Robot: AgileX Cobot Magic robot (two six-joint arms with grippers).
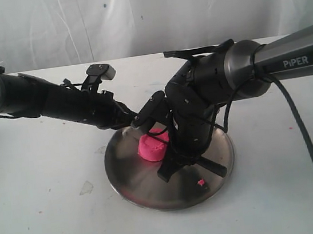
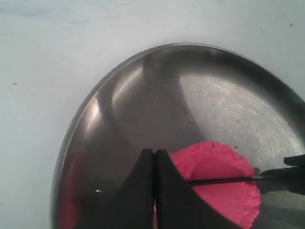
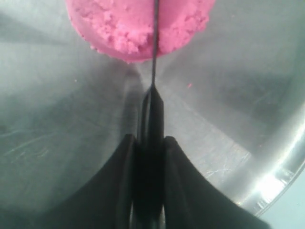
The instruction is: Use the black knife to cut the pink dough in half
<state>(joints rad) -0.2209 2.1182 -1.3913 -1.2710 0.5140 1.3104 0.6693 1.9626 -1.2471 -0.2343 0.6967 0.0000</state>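
your right gripper [image 3: 148,143] is clamped on the knife [image 3: 153,67]: in the right wrist view both black fingers [image 3: 125,167] press against the handle from either side, and the thin blade runs edge-on straight out from them into the dough [image 3: 128,28]. the dough sits on the steel plate [image 1: 135,177], toward the plate's far half in the exterior view, where you see it as a bright pink lump [image 1: 152,147] tucked under the two wrists. in the left wrist view the blade [image 2: 224,180] lies as a dark line across the dough's dished top [image 2: 224,191], roughly through its middle, and the dough [image 2: 238,200] reads as one round piece with a crumbly rim; how deep the edge has gone you cannot tell. your left gripper [image 2: 154,157] has its two fingertips [image 2: 143,164] pressed together with nothing between them, the tips low over the plate [image 2: 143,95] and just beside the dough's far left edge; whether they touch the dough you cannot tell from that view. in the exterior view the left arm [image 1: 62,103] comes in from the left and the right arm [image 1: 242,68] from the right, meeting over the plate. a tiny pink crumb [image 1: 200,182] lies on the plate's near side, well apart from the dough, and the plate rests on a white table [image 1: 42,213] speckled with a few pink flecks.
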